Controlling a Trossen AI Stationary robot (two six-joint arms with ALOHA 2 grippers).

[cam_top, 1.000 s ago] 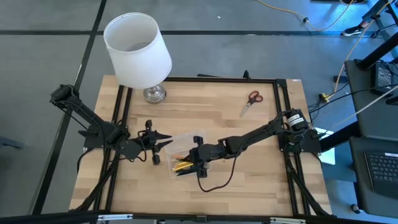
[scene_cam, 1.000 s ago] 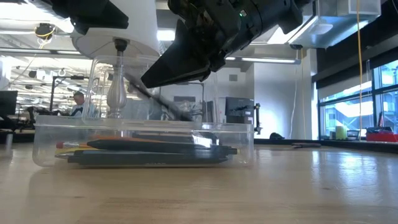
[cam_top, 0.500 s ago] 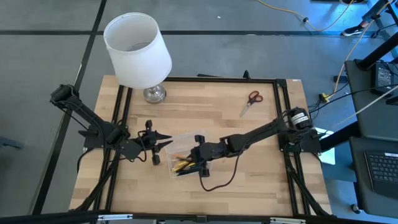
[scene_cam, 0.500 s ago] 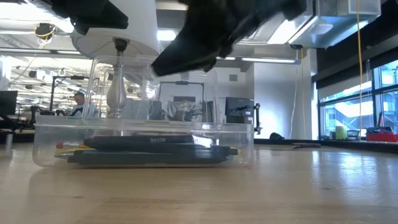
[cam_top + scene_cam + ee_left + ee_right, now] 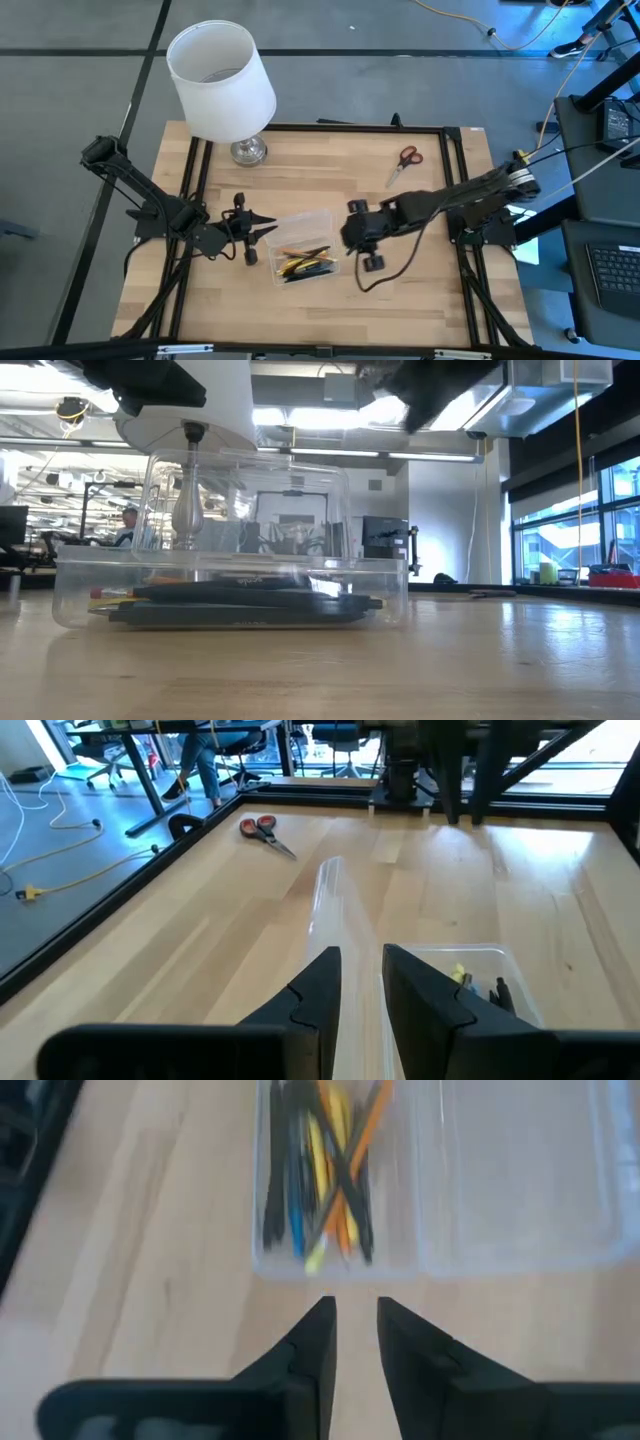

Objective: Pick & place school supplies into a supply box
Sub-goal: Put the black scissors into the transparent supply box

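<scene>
two slim black jointed arms with looping black cables, tapered dark fingers (image 5: 310, 1342)
</scene>
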